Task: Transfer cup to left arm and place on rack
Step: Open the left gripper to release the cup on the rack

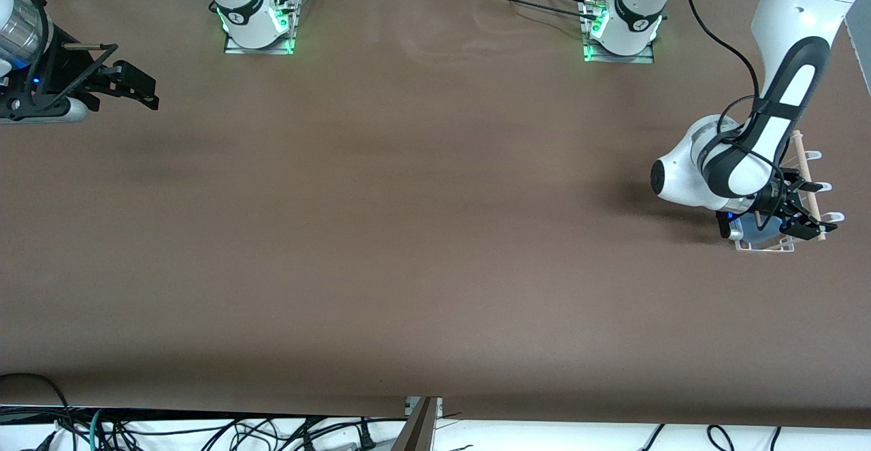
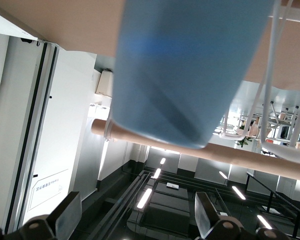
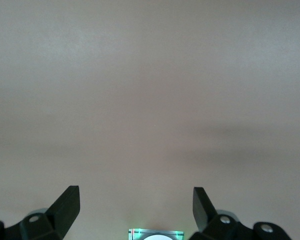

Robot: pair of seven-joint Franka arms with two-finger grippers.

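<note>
The light-blue cup (image 1: 752, 232) lies tilted in the white wire rack (image 1: 767, 247) at the left arm's end of the table. In the left wrist view the cup (image 2: 185, 70) leans against the rack's wooden dowel (image 2: 250, 161), with white wire loops (image 2: 269, 100) beside it. My left gripper (image 1: 805, 209) hangs just over the rack, open; its fingers (image 2: 66, 216) stand apart from the cup, with nothing between them. At the right arm's end of the table my right gripper (image 1: 133, 75) waits, open and empty (image 3: 136, 206), above bare table.
Brown table cover (image 1: 422, 233) spans the whole view. The two arm bases (image 1: 258, 22) (image 1: 622, 29) stand along the edge farthest from the front camera. Cables (image 1: 204, 430) hang below the nearest edge.
</note>
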